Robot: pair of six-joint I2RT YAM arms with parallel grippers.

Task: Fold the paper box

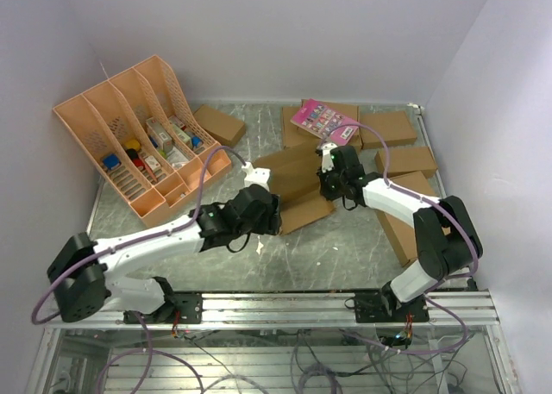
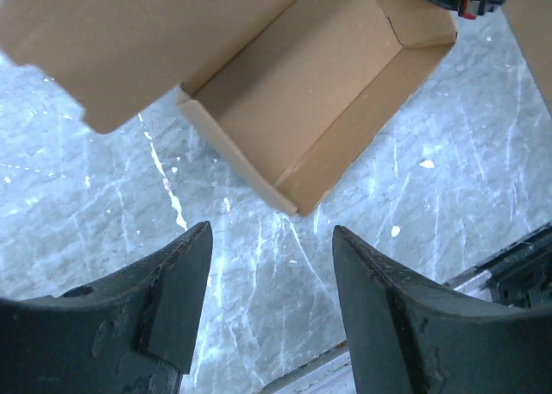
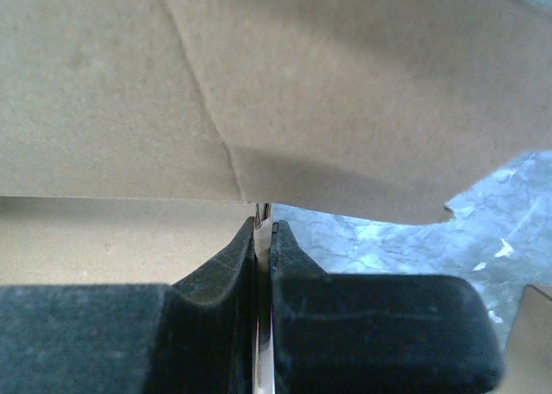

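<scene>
The paper box (image 1: 297, 191) is lying half-formed at the middle of the table (image 1: 345, 256), its long axis running roughly left to right, right end a bit farther. The left gripper (image 2: 272, 239) is hovering just off the box's near-left corner, jaws standing apart with nothing between them, the open trough sitting just beyond. The right gripper (image 3: 263, 230) is sitting at the right end, fingers closed together against the cardboard; cannot tell if an edge is pinched. Judging by this, the left arm is nearer the unfolded left end, so the next fold is likely depending on it working that end
</scene>
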